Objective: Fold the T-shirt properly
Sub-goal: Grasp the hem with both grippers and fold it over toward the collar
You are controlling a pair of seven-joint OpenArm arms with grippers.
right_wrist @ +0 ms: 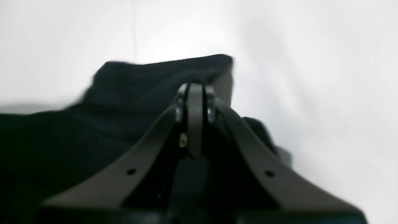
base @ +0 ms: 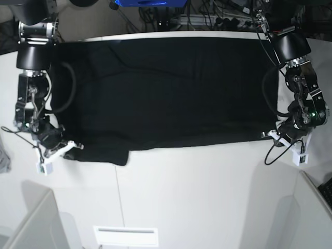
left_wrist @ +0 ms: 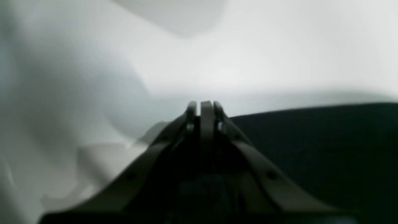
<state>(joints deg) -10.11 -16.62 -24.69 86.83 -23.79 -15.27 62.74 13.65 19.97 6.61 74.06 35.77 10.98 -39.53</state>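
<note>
The black T-shirt (base: 166, 93) is stretched out over the white table (base: 197, 192), plain side up, its near edge held up by both my grippers, with a short flap hanging lower at its near left corner. My right gripper (base: 75, 146) is shut with its tips at that corner; in its wrist view the right gripper (right_wrist: 195, 87) is closed on bunched black T-shirt cloth (right_wrist: 62, 130). My left gripper (base: 270, 135) is shut at the near right corner. In the left wrist view the left gripper's closed tips pinch the T-shirt's edge.
A small grey cloth scrap (base: 2, 158) shows at the table's left edge. White panels stand at the near left (base: 31, 218) and near right (base: 314, 207). Cables and equipment (base: 155, 8) crowd the far edge.
</note>
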